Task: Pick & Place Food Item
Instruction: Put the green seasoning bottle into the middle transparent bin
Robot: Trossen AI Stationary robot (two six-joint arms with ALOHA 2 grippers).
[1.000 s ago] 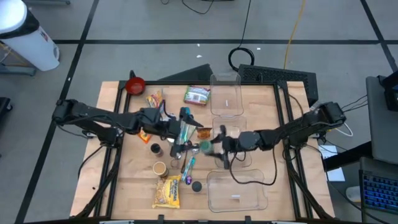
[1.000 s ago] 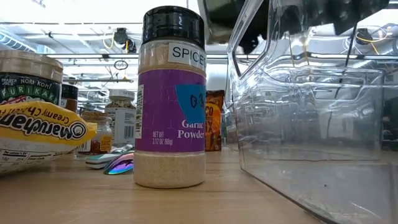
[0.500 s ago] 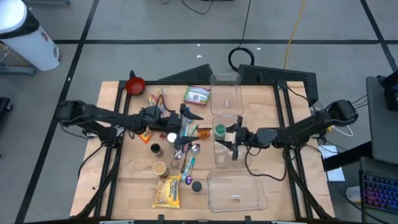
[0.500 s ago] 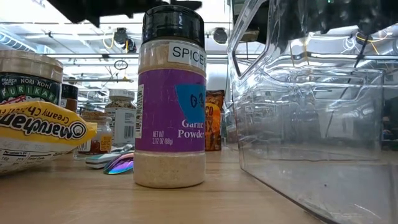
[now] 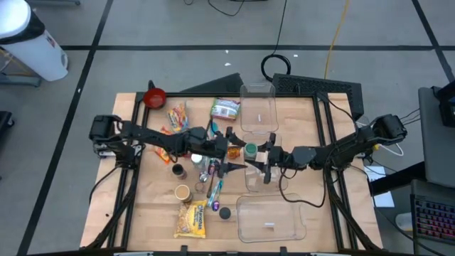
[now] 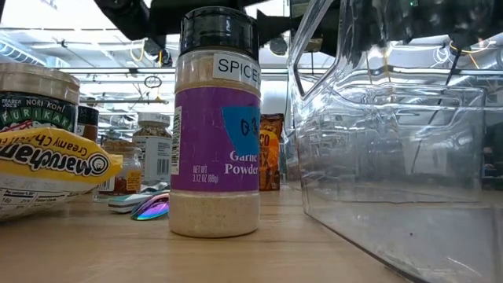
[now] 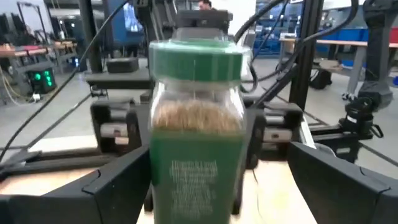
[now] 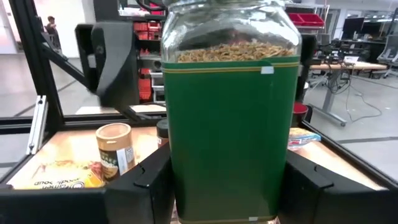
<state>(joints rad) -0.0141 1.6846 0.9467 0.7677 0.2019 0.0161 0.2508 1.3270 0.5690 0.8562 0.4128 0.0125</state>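
Observation:
A glass jar (image 5: 251, 150) with a green lid and green label is up off the table near its middle, with my right gripper (image 5: 261, 158) shut on it. The right wrist view fills with the jar (image 8: 227, 124), brown flakes showing above its label. My left gripper (image 5: 237, 151) comes level from the table's left and is open. Its two fingers (image 7: 118, 186) stand wide on either side of the jar (image 7: 196, 137) without touching it. My right gripper pinches the jar's lower body (image 8: 180, 177) between its two fingers, one on each opposite side. The fingers (image 8: 140, 186) lie level and come from the table's right. The jar stands upright in the hold, lid up, lifted clear of the table.
Clear plastic bins stand at the far middle (image 5: 258, 114), under the jar (image 5: 259, 178) and at the near edge (image 5: 270, 217). Spice jars, utensils (image 5: 213, 186), a yellow noodle pack (image 5: 192, 218) and a red bowl (image 5: 154, 97) crowd the left half. A garlic powder jar (image 6: 218, 126) stands near.
My right gripper has carried the jar toward the table's right edge and a little toward the far edge, then stopped; the jar stays upright. My left gripper has come down and moved toward the table's right, up to the jar, so that its open fingers now flank it.

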